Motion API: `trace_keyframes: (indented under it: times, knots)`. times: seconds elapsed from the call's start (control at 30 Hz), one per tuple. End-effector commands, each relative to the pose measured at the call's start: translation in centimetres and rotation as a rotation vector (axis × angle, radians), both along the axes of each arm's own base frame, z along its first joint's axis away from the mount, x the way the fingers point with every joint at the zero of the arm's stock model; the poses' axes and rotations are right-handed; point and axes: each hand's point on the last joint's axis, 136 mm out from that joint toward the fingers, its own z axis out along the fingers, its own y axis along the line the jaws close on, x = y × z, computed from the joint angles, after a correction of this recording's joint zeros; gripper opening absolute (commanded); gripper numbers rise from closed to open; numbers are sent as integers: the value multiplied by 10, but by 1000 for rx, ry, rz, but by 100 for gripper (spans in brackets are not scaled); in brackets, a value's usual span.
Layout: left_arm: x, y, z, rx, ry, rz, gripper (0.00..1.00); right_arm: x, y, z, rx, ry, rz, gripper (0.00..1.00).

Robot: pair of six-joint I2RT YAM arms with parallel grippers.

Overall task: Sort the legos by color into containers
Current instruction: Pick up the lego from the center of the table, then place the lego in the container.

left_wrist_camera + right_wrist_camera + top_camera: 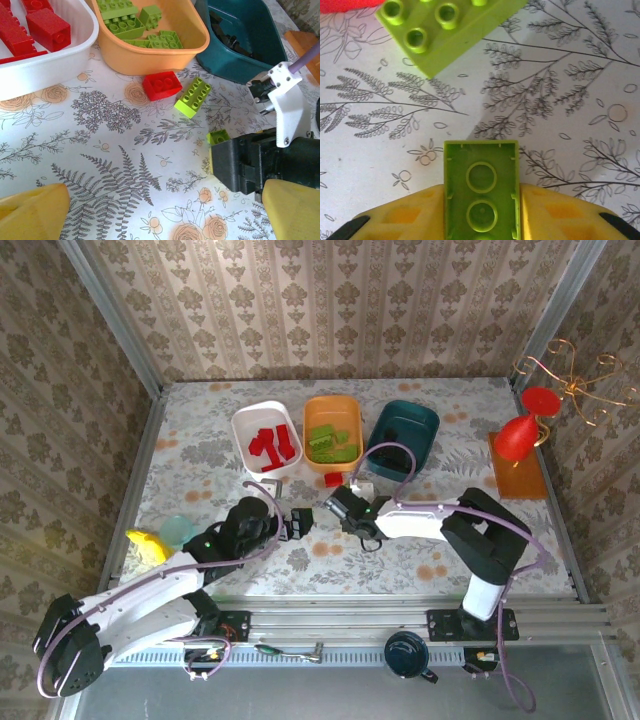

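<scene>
My right gripper [481, 200] is shut on a lime-green lego [481, 170], underside toward the camera, just above the tablecloth. From the left wrist view the same brick [218, 136] pokes out of that gripper's black body. A loose oblong lime-green lego [193, 97] and a red lego [162, 85] lie in front of the orange container [145, 57]. The white container [45, 75] holds red bricks, the orange one green bricks, the teal container [235, 65] dark ones. My left gripper [160, 215] is open over bare cloth, left of the right gripper [342, 504].
At the right edge an orange tray [530, 480] carries a red goblet [518, 437] beside a gold wire ornament [575, 380]. A yellow object [145, 545] and a pale teal one [178, 530] lie at the left. Wallpapered walls close in the table.
</scene>
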Motion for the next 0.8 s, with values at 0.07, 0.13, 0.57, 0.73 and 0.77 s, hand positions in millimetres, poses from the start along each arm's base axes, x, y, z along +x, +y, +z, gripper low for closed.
trace_keyframes:
  times: [0.07,0.13,0.57,0.73,0.77]
  knots:
    - [-5,-2,-4,19,7,-30,100,-12,-6,6,58,3,103,32]
    - [-5,-3,-7,42,8,-43,100,-11,-5,26,91,-36,138,29]
    - [-11,8,-9,62,34,-20,100,120,23,99,185,-146,147,30]
    - [-15,14,-7,62,45,-9,100,166,38,87,148,-115,170,59]
    - [-16,16,-6,61,44,-7,100,170,41,90,143,-127,178,67]
